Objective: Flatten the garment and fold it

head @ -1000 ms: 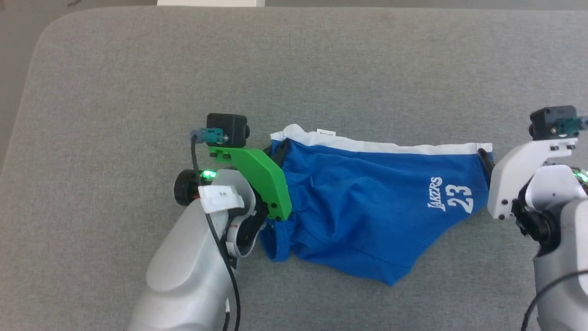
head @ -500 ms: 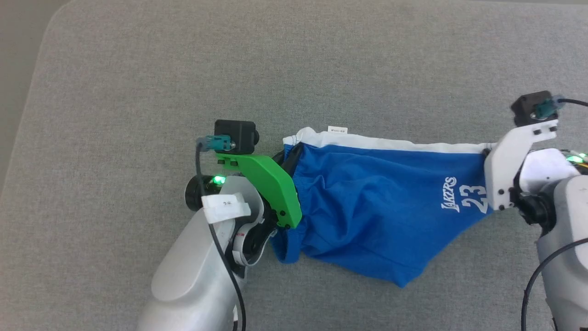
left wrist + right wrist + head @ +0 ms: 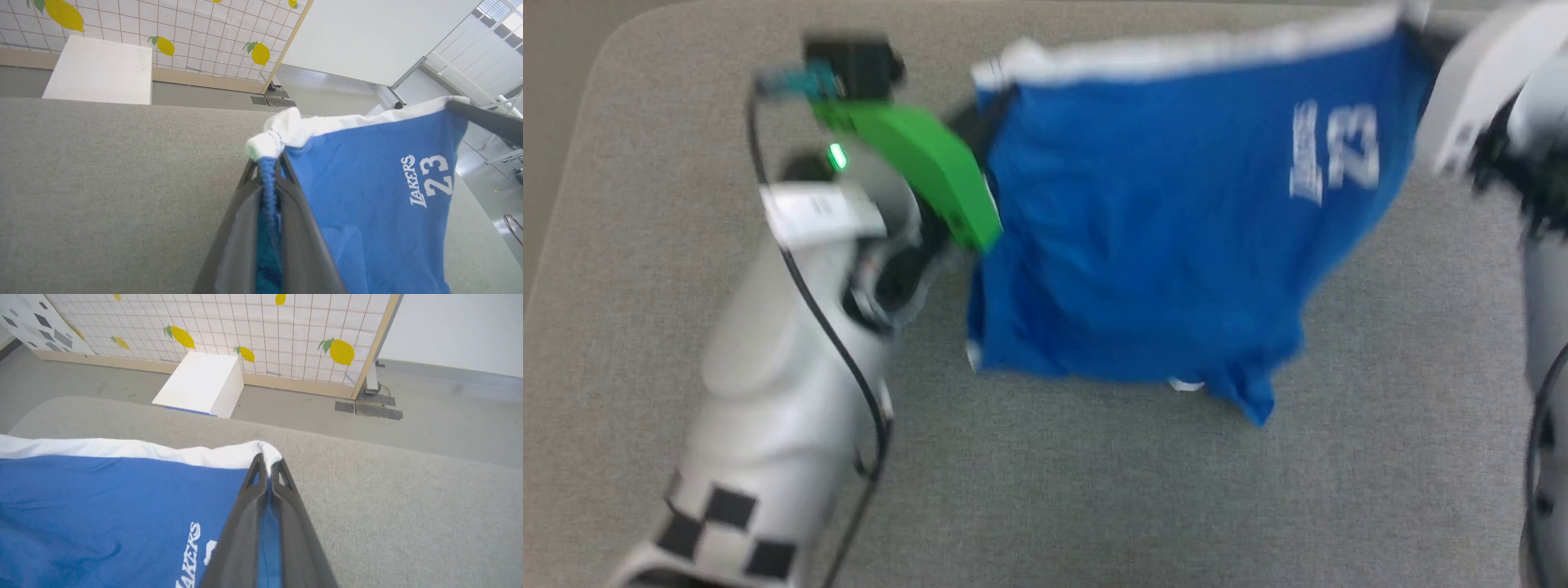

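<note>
Garment [image 3: 1143, 245]: blue shorts, white band uppermost. Change: a second ago crumpled on the grey pad [image 3: 1094, 490], right gripper [image 3: 265, 461] gaping beside its right corner; now that gripper is clenched on the corner, left gripper [image 3: 267, 163] clamped on the left one, cloth lifted and hanging taut between them, far side. Judged: flattening under way, fold not begun. Print: "LAKERS 23", white, right end.

Bright, even light, head view smeared by motion blur across the garment [image 3: 1143, 245], wrist views sharp, wide-angle bowing beyond the garment
</note>
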Controlling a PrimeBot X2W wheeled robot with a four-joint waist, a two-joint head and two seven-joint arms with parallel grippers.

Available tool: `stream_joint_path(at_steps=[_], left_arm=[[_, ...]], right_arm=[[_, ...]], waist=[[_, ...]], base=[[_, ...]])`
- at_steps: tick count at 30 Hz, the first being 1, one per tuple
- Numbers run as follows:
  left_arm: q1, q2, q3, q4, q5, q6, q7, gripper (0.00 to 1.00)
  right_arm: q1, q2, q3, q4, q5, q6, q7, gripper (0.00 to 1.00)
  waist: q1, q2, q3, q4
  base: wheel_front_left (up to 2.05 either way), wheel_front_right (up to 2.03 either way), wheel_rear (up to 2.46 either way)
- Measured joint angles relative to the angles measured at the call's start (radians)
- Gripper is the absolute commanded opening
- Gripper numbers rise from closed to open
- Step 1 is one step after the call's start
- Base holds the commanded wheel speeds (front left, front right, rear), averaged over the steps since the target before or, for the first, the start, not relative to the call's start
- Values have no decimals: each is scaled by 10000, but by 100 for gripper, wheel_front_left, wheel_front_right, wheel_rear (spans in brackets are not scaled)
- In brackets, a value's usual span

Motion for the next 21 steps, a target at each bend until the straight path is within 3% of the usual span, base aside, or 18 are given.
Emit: stream_joint_path(at_steps=[9,16,21], left_arm=[[-3861,639,155,1607,1269,-2,-520,0],[-6135,477,736,2757,1551,366,-2272,0],[-6641,443,725,3528,1772,184,-3325,0]], right_arm=[[-3855,669,-700,1104,182,0,-1043,0],[-6416,888,-1223,1998,-669,0,-3315,0],[-7092,978,-1308,2550,-784,0,-4242,0]], waist=[[0,0,432,-105],[0,0,836,-194],[-1,0,1078,-238]], base=[[0,0,0],[0,0,0],[0,0,0]])
